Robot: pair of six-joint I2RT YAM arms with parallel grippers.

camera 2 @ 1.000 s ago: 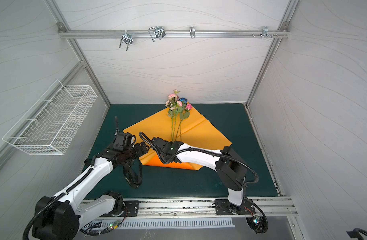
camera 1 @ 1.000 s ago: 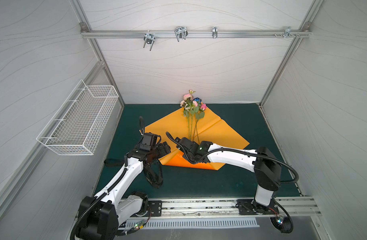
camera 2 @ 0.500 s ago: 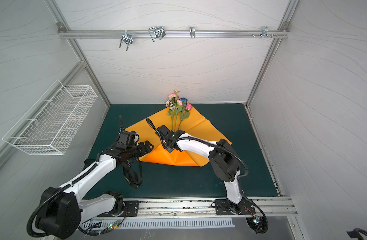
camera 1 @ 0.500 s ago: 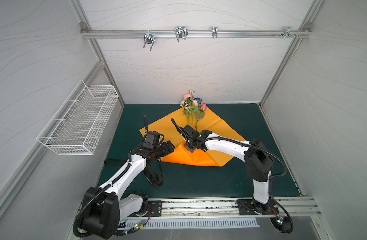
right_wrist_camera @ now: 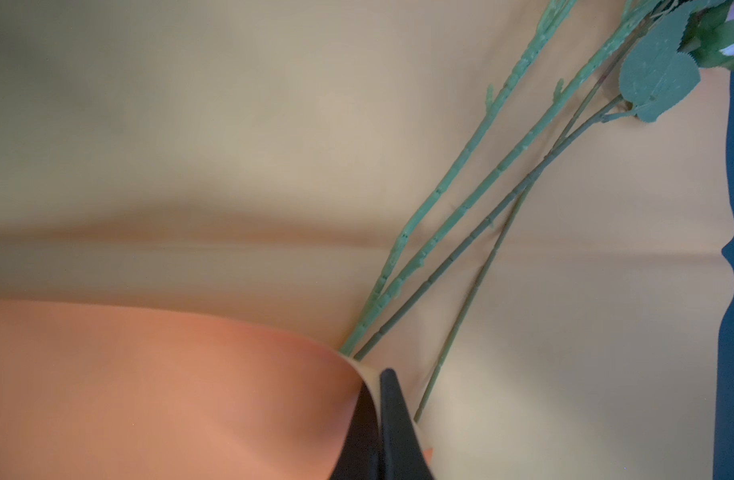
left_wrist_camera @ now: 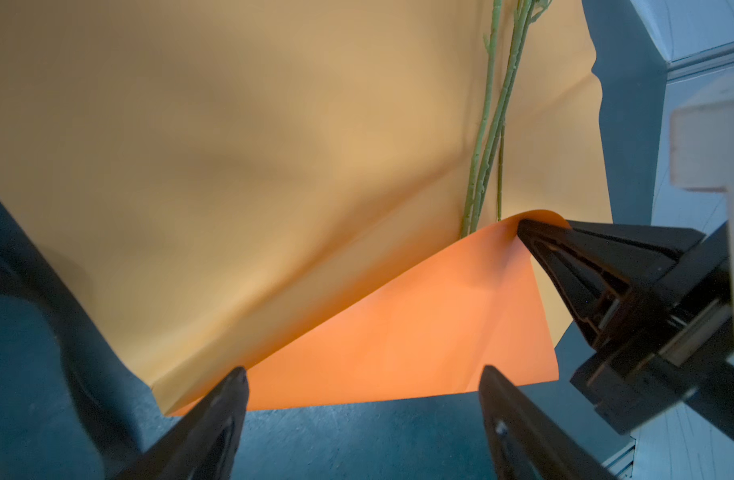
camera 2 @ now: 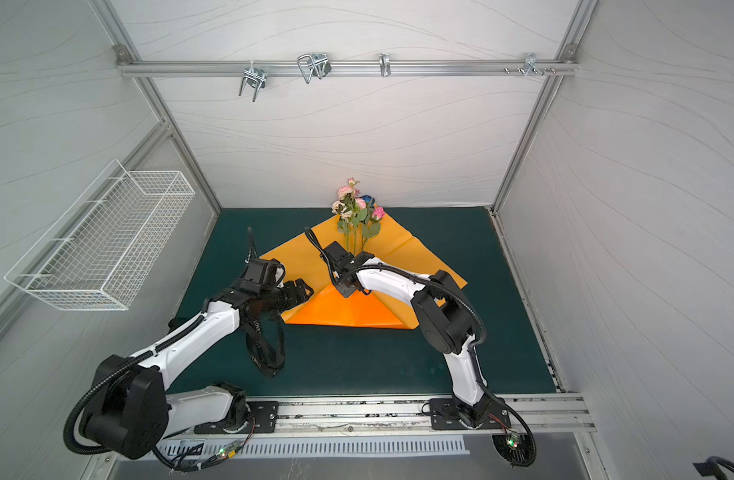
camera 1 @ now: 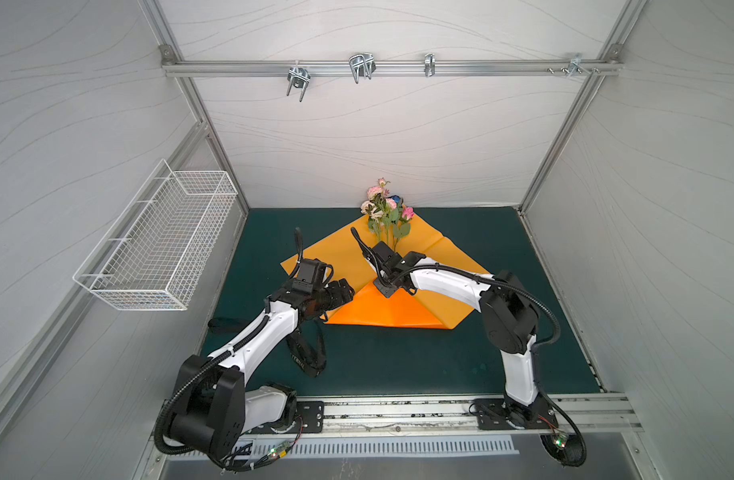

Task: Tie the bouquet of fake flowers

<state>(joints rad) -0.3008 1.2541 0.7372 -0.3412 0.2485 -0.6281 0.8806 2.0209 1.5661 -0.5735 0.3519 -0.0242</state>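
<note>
The bouquet of fake flowers (camera 1: 385, 210) lay at the far middle of the tabletop (camera 1: 398, 365), its heads toward the back wall and its stems pointing toward the arms. Pink and cream blooms, one blue bloom half hidden behind them, and serrated green leaves were shown in both top views. The thin, knobbly green stems (right_wrist_camera: 477, 183) were spread loosely and not bound. The bouquet was laid on an orange wrapping paper (camera 1: 444, 255) set as a diamond, with the blooms overhanging its far corner. The paper's near corner was folded up toward the stems, exposing a brighter orange underside. The stem ends appeared to be covered by that fold, though the contact could not be made out. The fold's tip was pinched between the closed fingers of the right gripper (right_wrist_camera: 382, 384). The left gripper (left_wrist_camera: 363, 374) was held at the paper's near-left edge, its fingers spread wide with nothing between them.

The tabletop was covered in dark green matting. A black ribbon (camera 1: 307, 357) with white lettering was looped beneath the left arm. The cell was enclosed by white panelled walls. A wire basket (camera 1: 157, 245) was fixed to the left wall, and a metal rail (camera 1: 481, 68) with hooks was mounted overhead.
</note>
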